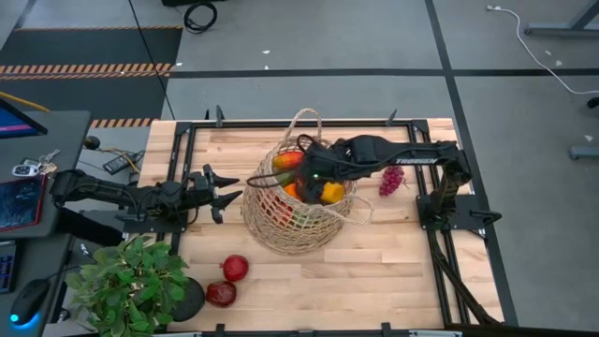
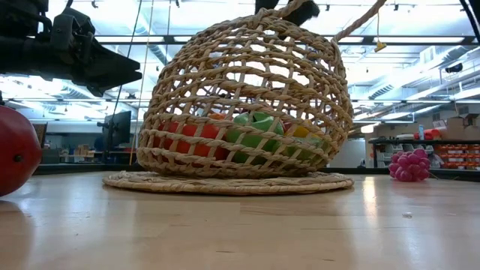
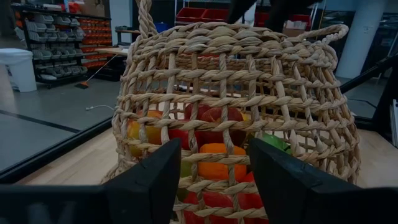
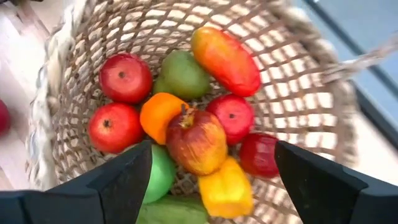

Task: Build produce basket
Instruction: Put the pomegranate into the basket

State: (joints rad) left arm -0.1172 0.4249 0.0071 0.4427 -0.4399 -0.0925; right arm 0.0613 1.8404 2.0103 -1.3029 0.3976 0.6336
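High view: right claw (image 1: pixel 314 171) hangs open over basket (image 1: pixel 271 225) produce (image 1: pixel 329 194).

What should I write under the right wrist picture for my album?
Open right gripper hovering over the wicker basket, already piled with produce: red, green, orange and yellow.

- No words, numbers, labels or brand marks can be read in any of the views, except the brand lettering on the right arm in the high view.
- The storage bins (image 3: pixel 93 40) at upper left of the left wrist view are too small and blurred to show any lettering.
- The screen (image 1: pixel 17 120) at the left edge of the high view shows colour only, no legible characters.
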